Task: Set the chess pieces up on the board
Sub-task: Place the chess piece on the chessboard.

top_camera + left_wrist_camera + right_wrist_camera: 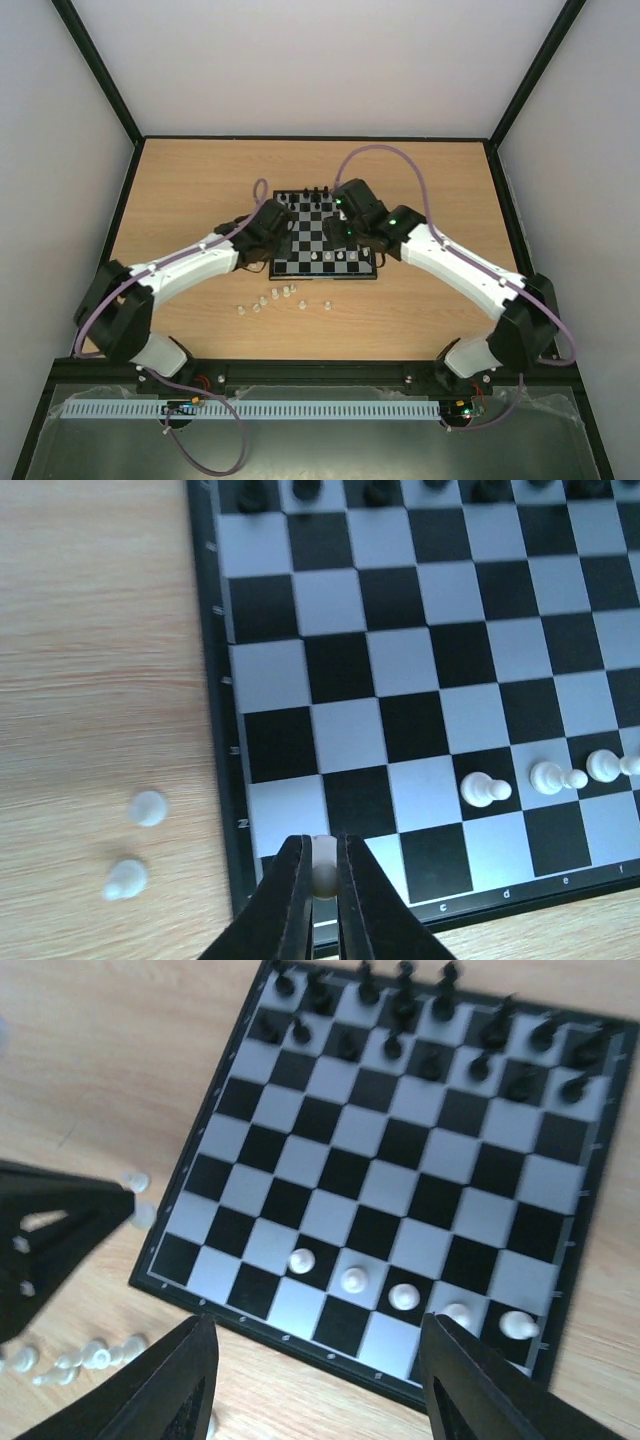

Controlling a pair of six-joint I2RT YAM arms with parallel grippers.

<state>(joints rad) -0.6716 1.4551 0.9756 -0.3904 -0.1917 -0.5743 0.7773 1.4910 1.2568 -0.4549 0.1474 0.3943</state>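
L gripper (322, 848) clamped on white piece (323, 875) at board's (318, 232) near-left corner. R gripper (318, 1325) jaws apart, over board's right half w/ nothing between.

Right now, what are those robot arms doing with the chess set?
They're setting up chess. The left end effector pinches one white piece over the near-left corner of the board. The right end effector hovers open above the near edge. Five white pieces stand in a row, black pieces line the far side, and loose white pieces wait on the table.
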